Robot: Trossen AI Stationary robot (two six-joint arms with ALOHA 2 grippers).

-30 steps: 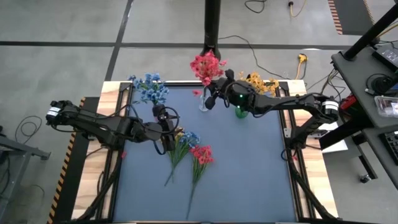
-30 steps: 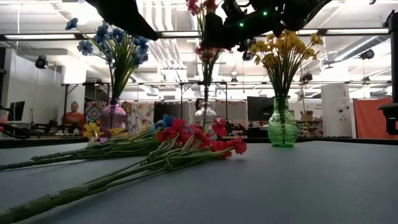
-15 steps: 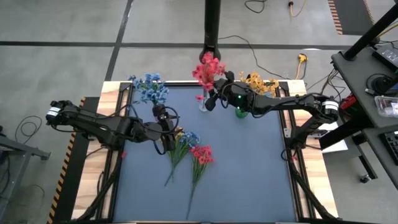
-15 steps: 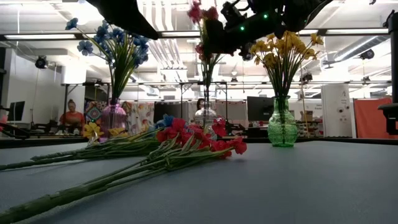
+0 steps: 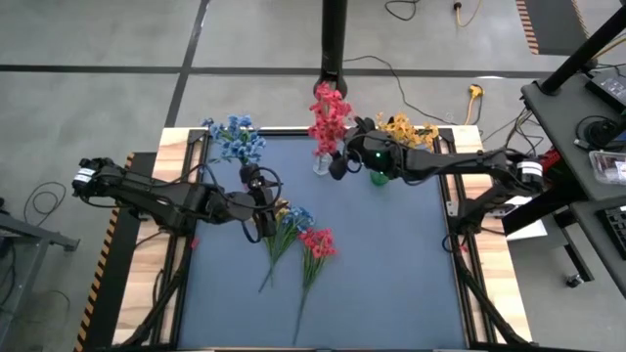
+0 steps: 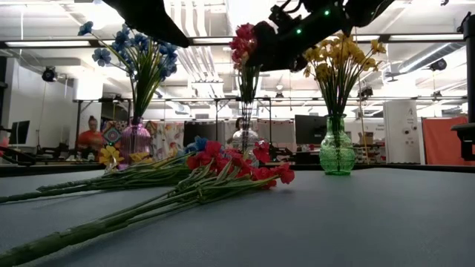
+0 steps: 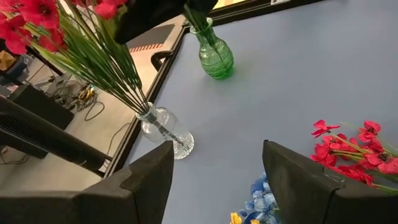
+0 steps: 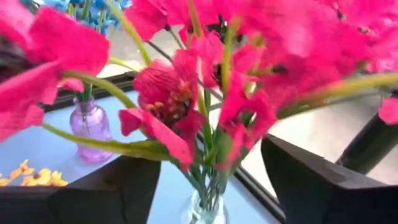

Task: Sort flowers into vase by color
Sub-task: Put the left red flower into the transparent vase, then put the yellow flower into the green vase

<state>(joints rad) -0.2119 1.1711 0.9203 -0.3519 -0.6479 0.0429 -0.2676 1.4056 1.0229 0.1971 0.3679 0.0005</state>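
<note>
A red sprig [image 5: 328, 110] stands with its stems in the clear vase [image 5: 321, 166] at the far edge. My right gripper [image 8: 205, 152] is open, one finger on either side of the sprig's stems just below the blossoms [image 6: 245, 43], and touches nothing that shows. Blue flowers [image 5: 235, 137] fill a purple vase [image 6: 135, 139]. Yellow ones [image 5: 403, 127] fill a green vase [image 6: 337, 152]. Loose flowers lie flat at mid-table: a blue and yellow bunch [image 5: 289, 220] and a red sprig [image 5: 316, 242]. My left gripper [image 7: 217, 149] hovers open above them.
The three vases stand in a row along the far edge, purple on the left, clear in the middle [image 7: 165, 127], green on the right [image 7: 214, 56]. The blue mat [image 5: 391, 284] is bare on its right and near parts. People sit in the room behind.
My right gripper has lowered the red sprig and opened to let it go, its fingers still on either side of the stems. The sprig has sunk lower into the clear vase and now stands there on its own.
</note>
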